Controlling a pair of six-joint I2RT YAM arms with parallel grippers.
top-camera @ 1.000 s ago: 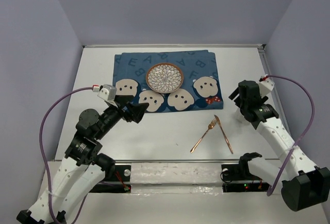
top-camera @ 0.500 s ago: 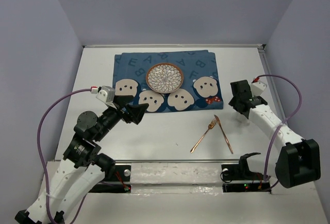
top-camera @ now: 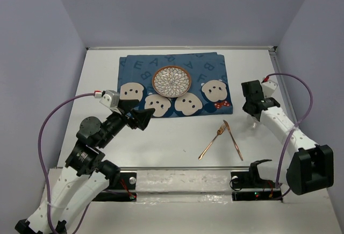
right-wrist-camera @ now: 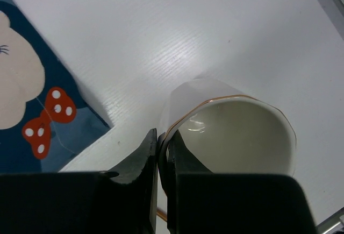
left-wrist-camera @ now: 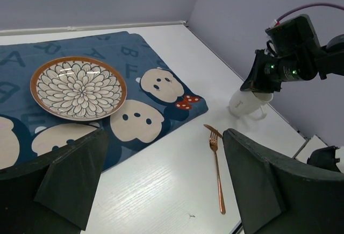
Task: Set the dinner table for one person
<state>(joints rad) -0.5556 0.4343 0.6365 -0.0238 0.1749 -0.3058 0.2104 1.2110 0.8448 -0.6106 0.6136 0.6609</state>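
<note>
White matte dinner table [top-camera: 177,137] spreads beneath both arms. The left gripper [top-camera: 138,118] hangs wide open, with a brown-rimmed floral ceramic plate [top-camera: 171,80] ahead of it. The right gripper [right-wrist-camera: 161,153] pinches the near rim of a white glazed ceramic cup [right-wrist-camera: 236,132] below it. The cup is probably light, slippery and breakable, so the rim wall suits.
</note>
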